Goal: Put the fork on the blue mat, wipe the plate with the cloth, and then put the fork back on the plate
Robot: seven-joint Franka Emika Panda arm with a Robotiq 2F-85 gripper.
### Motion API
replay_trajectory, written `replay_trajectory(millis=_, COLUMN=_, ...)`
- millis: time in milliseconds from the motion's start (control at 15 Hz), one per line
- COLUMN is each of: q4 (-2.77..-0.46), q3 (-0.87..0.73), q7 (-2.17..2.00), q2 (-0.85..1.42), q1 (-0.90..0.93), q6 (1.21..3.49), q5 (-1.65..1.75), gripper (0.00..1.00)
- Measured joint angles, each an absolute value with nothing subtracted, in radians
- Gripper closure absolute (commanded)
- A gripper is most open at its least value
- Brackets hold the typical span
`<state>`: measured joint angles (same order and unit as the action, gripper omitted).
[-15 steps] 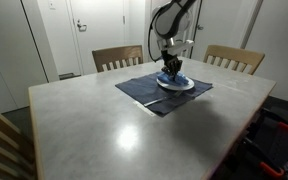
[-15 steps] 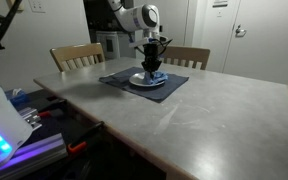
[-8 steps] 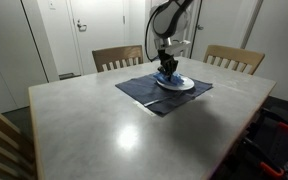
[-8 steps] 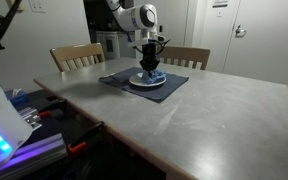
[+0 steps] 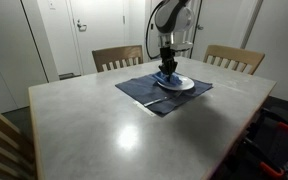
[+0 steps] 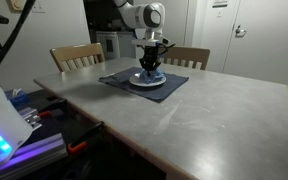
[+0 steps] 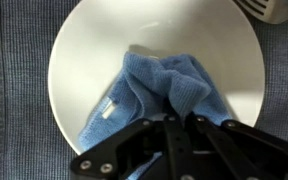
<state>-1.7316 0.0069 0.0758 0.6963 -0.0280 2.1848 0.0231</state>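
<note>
On the plate [image 7: 94, 50], the cloth [image 7: 159, 85] is pinched by the gripper [image 7: 179, 118].
The jaws are closed tight on a fold toward the plate's 6 o'clock side. The fork [image 7: 269, 8] is seen at 1 o'clock, beyond the rim, on the blue mat [image 7: 4, 90].

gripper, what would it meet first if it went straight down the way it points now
The gripper is shut on the soft bright-blue fabric cloth, so that cloth lies in its line first, then the round white plate right under it. Whether any gap separates them is unclear.
</note>
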Motion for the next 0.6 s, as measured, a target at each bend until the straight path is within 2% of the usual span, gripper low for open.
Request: replay_trajectory(millis=600, q4=-1.727, q3=0.042, q7=0.21, q2=0.678, q1=-0.068, q6=2.068, q5=-0.028, gripper=0.98)
